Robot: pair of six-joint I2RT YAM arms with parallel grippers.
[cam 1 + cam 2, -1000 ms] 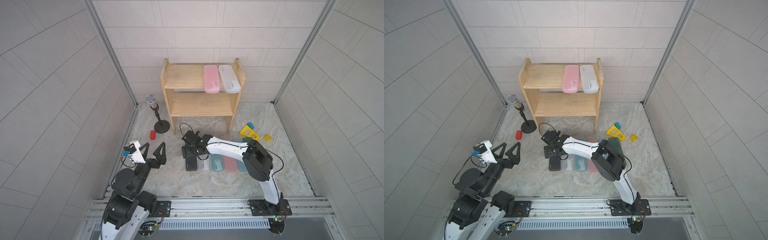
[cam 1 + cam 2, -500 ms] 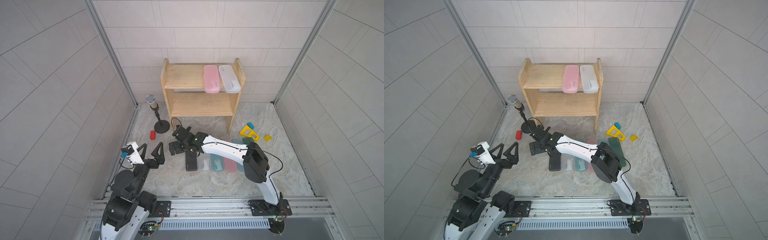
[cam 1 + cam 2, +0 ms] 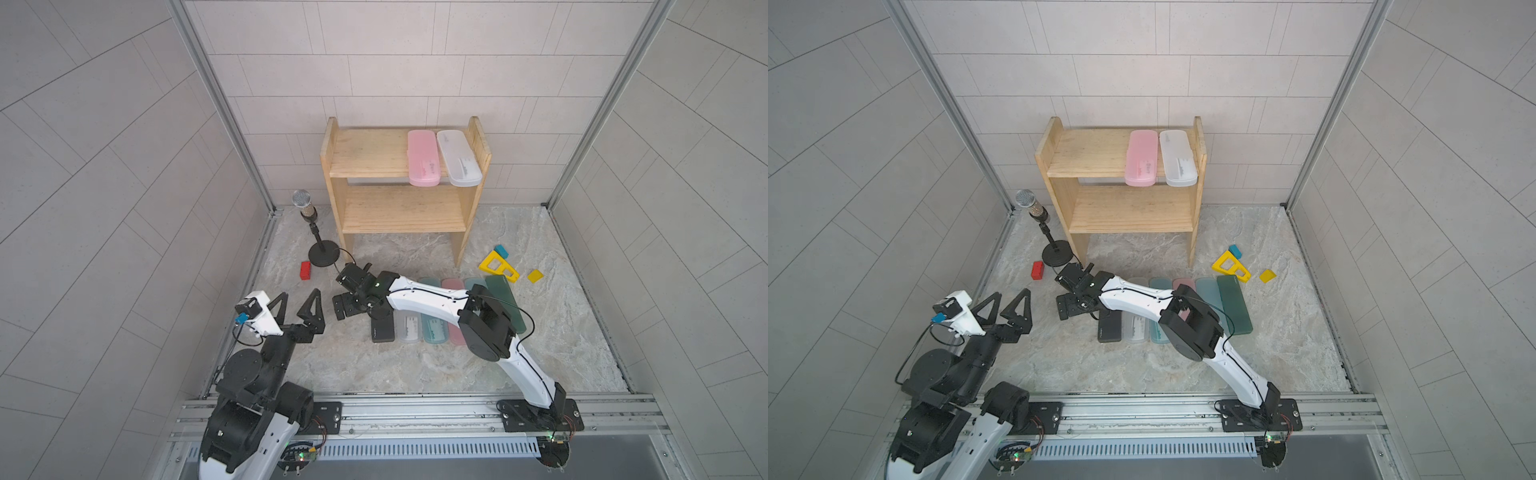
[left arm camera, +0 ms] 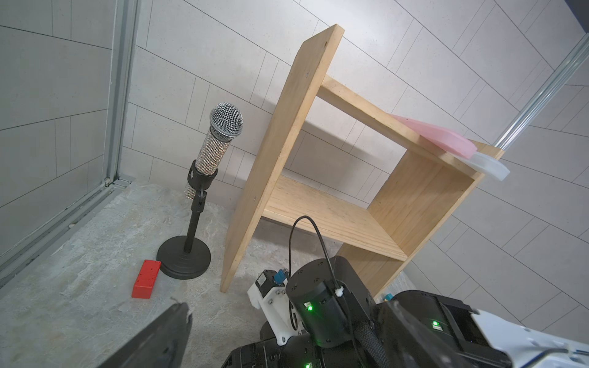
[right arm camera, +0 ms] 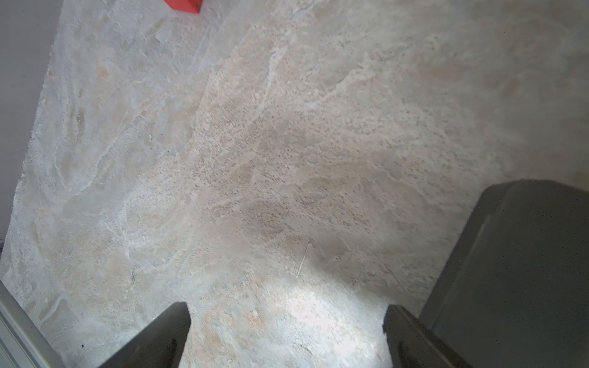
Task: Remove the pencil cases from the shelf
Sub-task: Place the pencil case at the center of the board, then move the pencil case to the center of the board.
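A pink case (image 3: 423, 160) and white case (image 3: 459, 160) lie side by side on the shelf (image 3: 365, 153), top tier. A row of cases (image 3: 432, 332) lies on the surface (image 3: 415, 365). The left pincer (image 3: 299, 297) and right pincer (image 5: 287, 307) gape apart, empty, the right just beside the black case (image 3: 382, 330).

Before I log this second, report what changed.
The right hand finished opening and swung left, off the black pencil case, to hang over bare floor. The left hand stayed open, nearly still; the pink pencil case and frosted white pencil case stayed on the top tier of the shelf.
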